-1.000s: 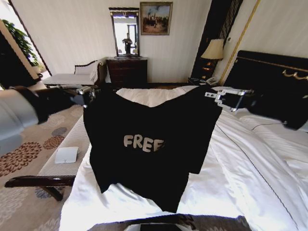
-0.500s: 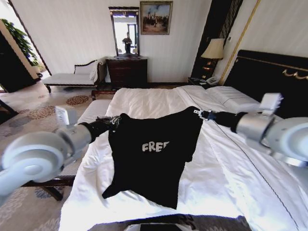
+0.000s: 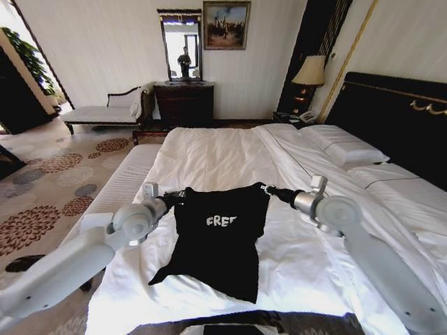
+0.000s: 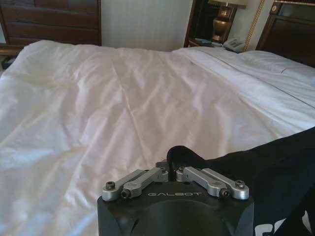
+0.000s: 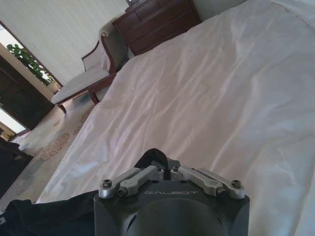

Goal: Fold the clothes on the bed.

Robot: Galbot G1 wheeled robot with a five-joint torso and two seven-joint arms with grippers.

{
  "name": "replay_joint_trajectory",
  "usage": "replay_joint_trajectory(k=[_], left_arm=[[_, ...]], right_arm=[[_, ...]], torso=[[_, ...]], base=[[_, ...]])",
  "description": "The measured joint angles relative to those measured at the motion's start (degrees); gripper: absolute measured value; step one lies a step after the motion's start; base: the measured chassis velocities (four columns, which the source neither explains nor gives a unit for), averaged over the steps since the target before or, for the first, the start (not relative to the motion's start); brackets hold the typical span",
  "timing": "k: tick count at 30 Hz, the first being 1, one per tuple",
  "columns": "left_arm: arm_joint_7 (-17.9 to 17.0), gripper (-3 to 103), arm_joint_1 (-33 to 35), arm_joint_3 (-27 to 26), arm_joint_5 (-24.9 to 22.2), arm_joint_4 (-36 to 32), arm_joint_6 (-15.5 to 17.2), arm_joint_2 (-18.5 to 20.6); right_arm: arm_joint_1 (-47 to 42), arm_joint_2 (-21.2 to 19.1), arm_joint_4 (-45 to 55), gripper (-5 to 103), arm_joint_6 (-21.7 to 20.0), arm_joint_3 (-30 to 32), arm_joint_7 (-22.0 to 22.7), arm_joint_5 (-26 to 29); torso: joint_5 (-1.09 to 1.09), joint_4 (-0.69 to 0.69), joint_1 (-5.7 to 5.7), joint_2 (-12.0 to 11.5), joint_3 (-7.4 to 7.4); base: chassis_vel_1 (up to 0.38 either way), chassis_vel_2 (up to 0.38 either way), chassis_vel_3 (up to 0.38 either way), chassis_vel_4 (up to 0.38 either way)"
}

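Pinching the shirt [image 3: 220, 241] by its shoulders, left tool [image 3: 183, 197] and right tool [image 3: 268, 190] are both clamped on it, its hem is lying on the bed [image 3: 209, 150].

A soft black short-sleeved T-shirt [image 3: 218, 244] bears white "FREE" lettering. The large bed [image 3: 216, 153] is dressed in plain white, its tall wooden headboard [image 3: 398, 118] dark with gold trim.
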Motion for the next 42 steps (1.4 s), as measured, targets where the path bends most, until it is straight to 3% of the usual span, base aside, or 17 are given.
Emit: replay_joint_trajectory(k=[4, 10, 14, 17, 21, 25, 29, 37, 42], left_arm=[[1.64, 2, 0.04, 1.11, 3.65, 7.85, -1.10, -5.69], [3.25, 2, -1.23, 0.36, 5.89, 16.87, -1.99, -11.85], [6.13, 2, -5.69, 0.23, 9.40, 29.80, -2.93, -21.11], [6.95, 2, -7.31, 0.14, 11.04, 33.76, -3.03, -24.01], [9.71, 2, -13.41, 0.21, 14.62, 48.26, -3.31, -32.06], [12.22, 2, -16.71, 0.78, 17.33, 55.69, -3.98, -36.06], [17.43, 2, -23.13, -0.75, 20.92, 71.44, -5.78, -44.58], [22.54, 2, -29.49, -6.19, 26.59, 86.51, -7.41, -50.90], [23.05, 2, -30.63, -11.28, 30.83, 91.51, -8.17, -52.60]], right_arm=[[2.67, 2.94, -7.36, 1, 1.49, -4.30, -2.58, -5.42], [6.88, 4.87, -14.23, 1, 2.98, -7.66, -4.26, -8.38], [15.10, 8.05, -26.61, 1, 5.17, -13.11, -6.91, -11.23], [17.52, 9.32, -30.46, 1, 5.75, -14.84, -7.69, -12.37], [24.54, 13.97, -42.43, 1, 6.86, -18.23, -9.84, -15.04], [28.06, 16.19, -47.96, 1, 7.37, -19.63, -10.85, -16.25], [35.32, 20.52, -57.82, 1, 8.65, -21.83, -13.12, -19.04], [40.72, 24.82, -68.61, 1, 11.00, -22.96, -15.99, -23.09], [42.19, 26.89, -74.57, 1, 12.63, -22.63, -18.18, -27.42]], torso=[[0.01, 0.00, -0.01, 0.01, 0.00], [0.01, -0.01, -0.01, 0.01, 0.00], [0.00, -0.01, 0.00, 0.01, 0.00], [0.02, -0.01, 0.00, 0.01, 0.00], [0.03, -0.01, 0.00, 0.01, 0.00], [0.02, 0.01, 0.01, 0.00, 0.01], [0.01, -0.01, 0.01, 0.00, 0.01], [0.02, 0.00, -0.02, 0.01, 0.00], [0.01, -0.01, -0.01, 0.01, 0.00]], base=[[0.000, 0.000, 0.000, 0.000], [0.000, 0.000, 0.000, 0.000], [0.000, 0.000, 0.000, 0.000], [0.000, 0.000, 0.000, 0.000], [0.000, 0.000, 0.000, 0.000], [0.000, 0.000, 0.000, 0.000], [0.000, 0.000, 0.000, 0.000], [0.000, 0.000, 0.000, 0.000], [0.000, 0.000, 0.000, 0.000]])
